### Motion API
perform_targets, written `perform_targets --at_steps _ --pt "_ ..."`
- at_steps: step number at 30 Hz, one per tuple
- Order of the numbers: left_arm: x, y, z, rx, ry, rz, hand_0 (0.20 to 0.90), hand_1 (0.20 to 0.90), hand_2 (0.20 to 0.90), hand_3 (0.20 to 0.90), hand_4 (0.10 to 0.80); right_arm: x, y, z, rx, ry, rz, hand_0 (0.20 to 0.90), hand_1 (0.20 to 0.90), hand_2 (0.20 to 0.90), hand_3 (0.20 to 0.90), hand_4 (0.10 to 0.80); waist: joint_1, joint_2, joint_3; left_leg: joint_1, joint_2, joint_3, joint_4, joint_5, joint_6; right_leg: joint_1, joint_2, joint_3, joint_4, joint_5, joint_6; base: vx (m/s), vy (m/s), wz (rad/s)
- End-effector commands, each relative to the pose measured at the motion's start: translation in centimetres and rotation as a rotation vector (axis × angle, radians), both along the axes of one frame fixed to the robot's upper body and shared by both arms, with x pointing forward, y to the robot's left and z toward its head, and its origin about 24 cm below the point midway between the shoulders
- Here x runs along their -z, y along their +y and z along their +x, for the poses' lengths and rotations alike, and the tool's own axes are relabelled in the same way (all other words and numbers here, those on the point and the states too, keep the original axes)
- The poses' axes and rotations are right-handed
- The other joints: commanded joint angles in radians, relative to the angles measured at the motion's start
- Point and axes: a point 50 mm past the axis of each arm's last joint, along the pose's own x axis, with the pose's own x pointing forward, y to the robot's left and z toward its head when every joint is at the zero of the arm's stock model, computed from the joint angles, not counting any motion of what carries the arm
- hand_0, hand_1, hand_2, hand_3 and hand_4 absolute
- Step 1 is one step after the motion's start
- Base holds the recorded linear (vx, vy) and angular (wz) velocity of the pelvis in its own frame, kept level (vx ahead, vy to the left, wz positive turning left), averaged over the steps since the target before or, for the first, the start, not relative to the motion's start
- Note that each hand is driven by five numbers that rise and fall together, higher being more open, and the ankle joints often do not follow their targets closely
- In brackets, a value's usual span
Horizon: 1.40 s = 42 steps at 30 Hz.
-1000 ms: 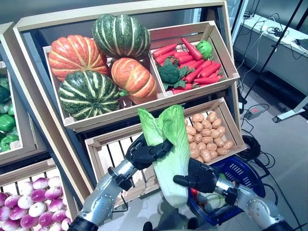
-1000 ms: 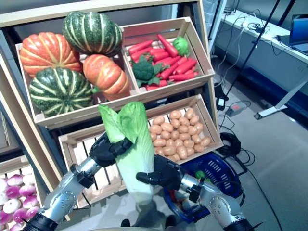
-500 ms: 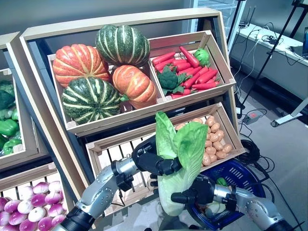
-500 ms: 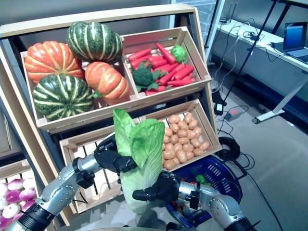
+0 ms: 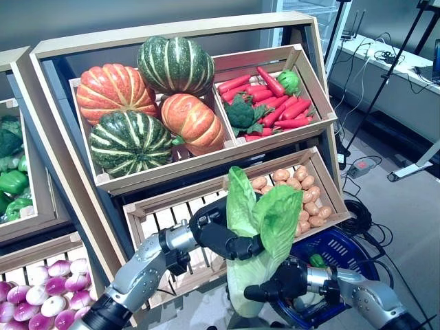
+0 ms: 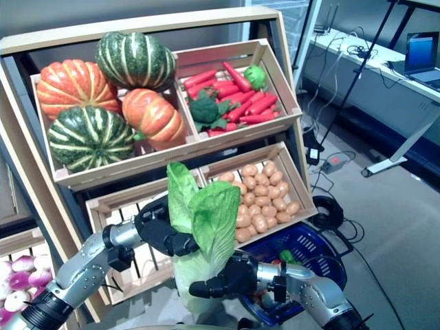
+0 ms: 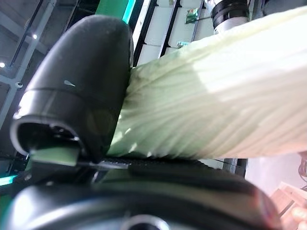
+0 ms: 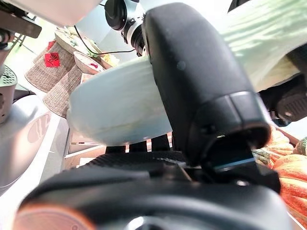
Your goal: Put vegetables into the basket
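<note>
A long green cabbage (image 5: pixel 265 213) with a pale base is held upright in front of the lower crates. My left hand (image 5: pixel 218 237) is curled round its middle from the left. My right hand (image 5: pixel 283 287) is closing round the pale base from below and the right, its thumb (image 8: pixel 201 91) over the cabbage (image 8: pixel 115 105). In the left wrist view the ribbed stalk (image 7: pixel 216 105) lies against my thumb (image 7: pixel 81 86). The blue basket (image 5: pixel 347 244) stands on the floor just right of the cabbage, behind my right forearm. It holds some vegetables, among them a green one (image 5: pixel 317 260).
The wooden stand holds a crate of pumpkins (image 5: pixel 137 96), a crate of carrots and broccoli (image 5: pixel 275 96), a crate of potatoes (image 5: pixel 308 196) and a slatted crate (image 5: pixel 161 220) behind my left arm. Purple-white bulbs (image 5: pixel 38 302) and green peppers (image 5: pixel 10 185) lie at the left.
Both hands have carried the cabbage to the right, closer to the basket, and its leafy top now leans right. The camera shifted early on.
</note>
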Motion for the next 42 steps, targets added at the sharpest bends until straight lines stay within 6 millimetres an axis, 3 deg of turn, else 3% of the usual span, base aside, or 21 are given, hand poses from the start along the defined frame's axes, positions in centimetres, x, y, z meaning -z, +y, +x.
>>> perform_targets --at_steps 1,6,7,8,9,12,17,21,25,29,33,36,42 --pt "-7.7 -1.7 0.9 0.092 -0.409 -0.174 0.300 0.300 0.300 0.300 0.400 -0.3 0.7 0.4 -0.037 -0.030 -0.012 0.300 0.300 0.300 0.300 0.400 0.014 -0.047 -0.068 -0.010 -0.020 -0.025 0.001 -0.036 -0.010 0.059 -0.019 -0.014 0.003 -0.005 0.001 0.000 0.000 0.00" --pt "-7.5 -1.5 1.3 0.039 -0.408 -0.131 0.300 0.300 0.300 0.300 0.400 -0.6 0.4 1.0 0.030 -0.057 -0.013 0.300 0.300 0.300 0.300 0.400 0.015 -0.044 -0.061 -0.007 -0.020 -0.025 0.001 -0.037 -0.010 0.060 -0.021 -0.015 0.007 -0.008 0.001 0.000 0.000 0.00" --pt "-7.4 -1.1 1.5 0.002 -0.388 -0.118 0.418 0.418 0.418 0.418 0.478 -0.6 0.1 1.3 0.081 -0.066 -0.024 0.300 0.300 0.300 0.300 0.400 0.015 -0.043 -0.060 -0.004 -0.020 -0.026 0.001 -0.038 -0.010 0.064 -0.022 -0.017 0.007 -0.010 0.001 0.032 -0.002 0.00" --pt "-7.3 -1.0 1.6 -0.021 -0.377 -0.110 0.580 0.580 0.580 0.580 0.587 -0.7 -0.1 1.5 0.112 -0.068 -0.028 0.300 0.300 0.300 0.300 0.400 0.016 -0.042 -0.059 -0.002 -0.020 -0.026 0.001 -0.039 -0.010 0.065 -0.022 -0.017 0.007 -0.010 0.001 0.045 -0.008 0.01" --pt "-7.1 -0.6 1.9 -0.070 -0.360 -0.091 0.900 0.900 0.900 0.900 0.800 -0.7 -0.5 1.8 0.170 -0.070 -0.033 0.300 0.300 0.300 0.300 0.400 0.016 -0.041 -0.059 -0.002 -0.020 -0.028 0.001 -0.039 -0.009 0.066 -0.022 -0.017 0.006 -0.010 0.002 0.051 -0.011 0.01" --pt "-6.2 1.5 2.3 -0.247 -0.341 -0.011 0.900 0.900 0.900 0.900 0.800 -0.8 -1.7 2.5 0.358 -0.064 -0.045 0.300 0.300 0.300 0.300 0.400 0.015 -0.037 -0.055 0.000 -0.021 -0.030 0.001 -0.040 -0.008 0.070 -0.023 -0.016 0.003 -0.010 0.002 0.054 -0.012 0.01" --pt "-3.6 6.6 1.8 -0.587 -0.234 0.141 0.900 0.900 0.900 0.900 0.800 -1.3 -5.3 2.3 0.668 -0.093 -0.038 0.300 0.300 0.300 0.300 0.400 0.016 -0.034 -0.044 -0.007 -0.021 -0.026 0.001 -0.039 -0.004 0.061 -0.024 -0.020 0.002 -0.011 0.003 0.055 -0.022 0.01" --pt "-1.0 8.9 0.6 -0.760 -0.123 0.234 0.900 0.900 0.900 0.900 0.800 -1.8 -7.7 1.7 0.829 -0.140 -0.072 0.300 0.300 0.300 0.300 0.400 0.015 -0.033 -0.018 -0.025 -0.024 -0.017 0.001 -0.032 0.001 0.036 -0.023 -0.019 0.012 -0.013 0.003 0.025 -0.011 0.00" --pt "-0.2 10.4 0.8 -0.916 -0.119 0.282 0.900 0.900 0.900 0.900 0.800 -3.1 -10.2 3.1 1.018 -0.224 -0.089 0.300 0.300 0.300 0.300 0.400 0.020 -0.031 0.057 -0.101 -0.029 -0.013 0.026 -0.026 0.005 -0.048 -0.022 -0.012 0.048 -0.017 -0.005 -0.193 -0.031 0.00" --pt "-1.4 10.9 2.1 -1.077 -0.189 0.251 0.900 0.900 0.900 0.900 0.800 -5.2 -11.9 5.4 1.249 -0.335 -0.051 0.300 0.300 0.300 0.300 0.400 0.019 -0.023 0.177 -0.203 -0.036 -0.022 0.064 -0.011 0.009 -0.146 -0.016 -0.010 0.103 -0.020 -0.015 -0.292 -0.020 0.00" --pt "-2.5 11.1 3.2 -1.240 -0.241 0.193 0.900 0.900 0.900 0.900 0.800 -7.1 -13.2 6.9 1.518 -0.380 0.115 0.300 0.300 0.300 0.300 0.400 0.013 -0.011 0.282 -0.293 -0.042 -0.032 0.107 0.008 0.009 -0.231 -0.006 -0.006 0.160 -0.023 -0.025 -0.193 -0.023 0.02" --pt "-2.6 9.5 3.9 -1.199 -0.223 0.107 0.900 0.900 0.900 0.900 0.800 -8.3 -14.2 7.7 1.705 -0.336 0.327 0.300 0.300 0.300 0.300 0.400 0.018 0.003 0.355 -0.376 -0.052 -0.036 0.145 0.015 0.008 -0.305 0.001 -0.014 0.199 -0.024 -0.033 -0.220 0.006 0.05" --pt "-4.4 6.9 5.1 -1.090 -0.193 -0.102 0.900 0.900 0.900 0.900 0.800 -9.9 -16.2 9.3 1.944 -0.282 0.479 0.300 0.300 0.300 0.300 0.400 0.034 0.009 0.470 -0.549 -0.067 -0.035 0.281 0.007 -0.004 -0.435 0.004 -0.038 0.288 -0.030 -0.046 -0.152 -0.011 0.03"
